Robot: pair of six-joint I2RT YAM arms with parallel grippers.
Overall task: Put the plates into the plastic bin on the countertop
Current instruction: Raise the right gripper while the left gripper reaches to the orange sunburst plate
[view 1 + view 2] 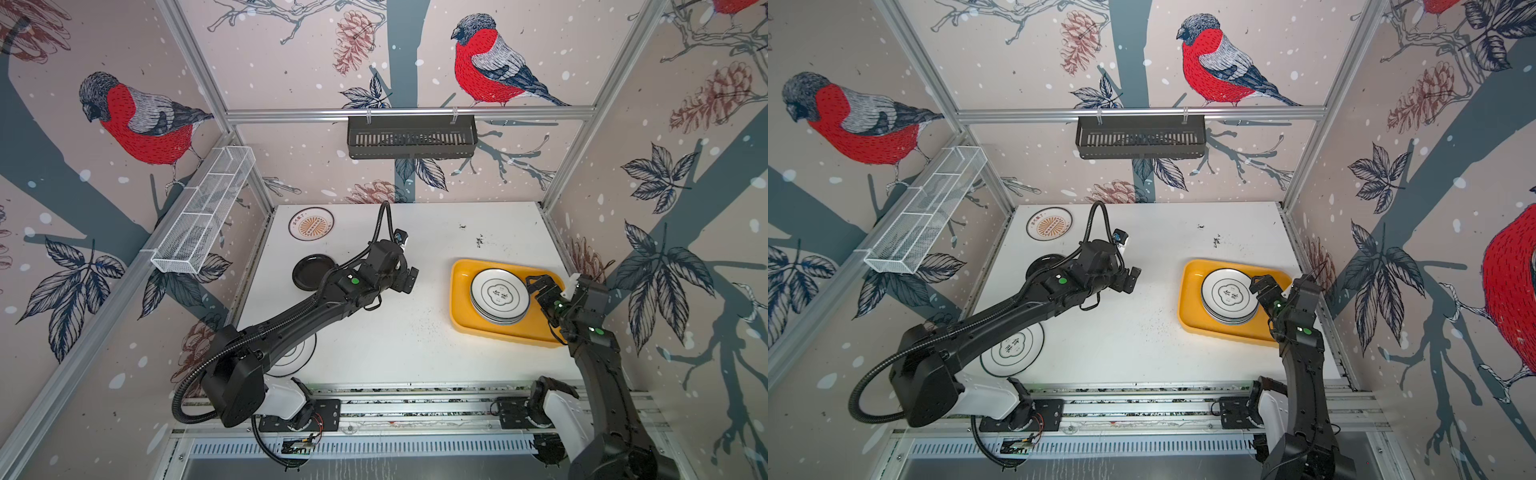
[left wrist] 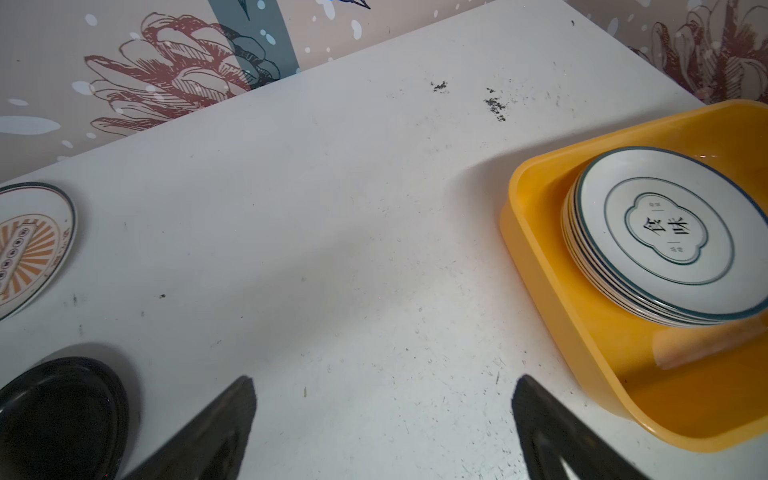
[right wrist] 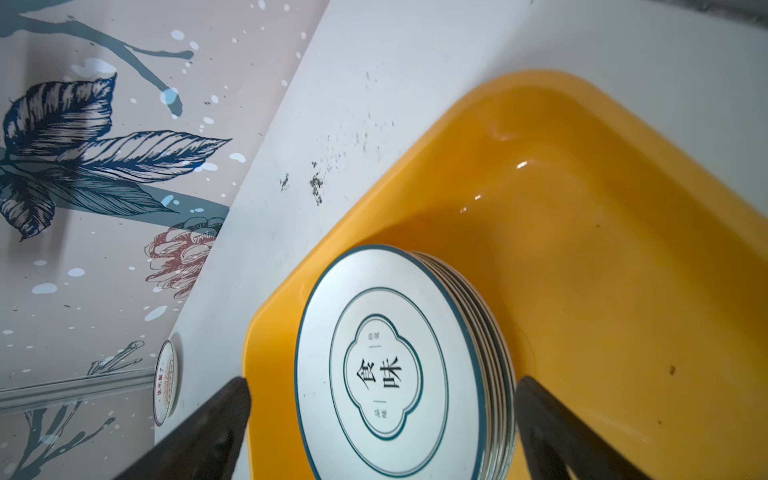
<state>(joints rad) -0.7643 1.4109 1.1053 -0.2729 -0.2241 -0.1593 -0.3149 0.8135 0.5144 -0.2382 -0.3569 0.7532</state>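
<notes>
Broadly, the countertop (image 1: 414,229) holds the bin (image 1: 458,299) at right, with a stack (image 1: 498,291) inside. Loose at left lie the flower plate (image 1: 1013,349), half under the left arm, the sunburst plate (image 1: 311,224) and the black plate (image 1: 309,272). They are probably stiff, slick and breakable, so pinch a rim. The left gripper (image 2: 382,386) and right gripper (image 3: 382,384) gape empty, the right at the stack's edge.

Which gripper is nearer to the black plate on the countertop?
Left. The left gripper hangs open near the black plate; the right gripper is far off, open over the plate stack in the plastic bin.
</notes>
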